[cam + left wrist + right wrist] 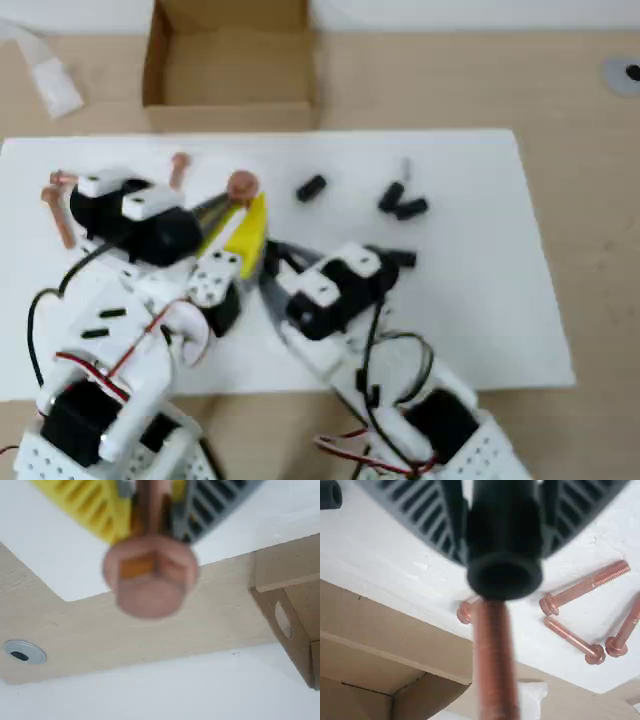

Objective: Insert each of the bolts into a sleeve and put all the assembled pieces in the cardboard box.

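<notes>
— Mating these parts: what can fail?
— Misalignment. The copper-coloured flanged bolt (150, 575), clamped by its shank in the left gripper (152, 510), may jam against the black cylindrical sleeve (505, 570), pinched in the right gripper (505, 510), and slip.
— Arm pose?
— Both grippers meet tip to tip above the white mat (480, 300); the brown cardboard box (230, 115) stands at 12 o'clock.

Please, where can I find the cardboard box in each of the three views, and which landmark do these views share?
High view: the box stands at the top, behind the far edge of the mat.
Left wrist view: the box stands by the mat's edge, beyond the held bolt.
Right wrist view: the box lies past the mat's edge, beyond the held sleeve.
Shared landmark: the white mat.
</notes>
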Controlling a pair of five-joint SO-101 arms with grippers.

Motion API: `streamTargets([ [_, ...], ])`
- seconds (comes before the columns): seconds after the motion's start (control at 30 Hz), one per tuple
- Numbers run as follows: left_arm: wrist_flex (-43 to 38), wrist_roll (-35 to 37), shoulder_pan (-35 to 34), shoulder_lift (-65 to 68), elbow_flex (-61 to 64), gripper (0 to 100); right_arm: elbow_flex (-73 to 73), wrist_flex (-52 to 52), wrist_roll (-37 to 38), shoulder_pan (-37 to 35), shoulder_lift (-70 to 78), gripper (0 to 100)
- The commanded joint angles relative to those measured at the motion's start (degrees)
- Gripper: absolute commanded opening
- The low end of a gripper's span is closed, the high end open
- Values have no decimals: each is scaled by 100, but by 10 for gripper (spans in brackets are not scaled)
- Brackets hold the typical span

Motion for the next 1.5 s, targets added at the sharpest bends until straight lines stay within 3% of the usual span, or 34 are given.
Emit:
streamTargets([
  [0.0, -97, 0, 26, -4, -44, 6, -13, -158, -18, -66, -92, 9],
  [0.2, 97, 0, 352, -4, -88, 6, 127, -167, -18, -66, -92, 9],
  [1.47, 633, 0, -35, -4, -211, 6, 127, -176, -44, -66, -92, 9],
])
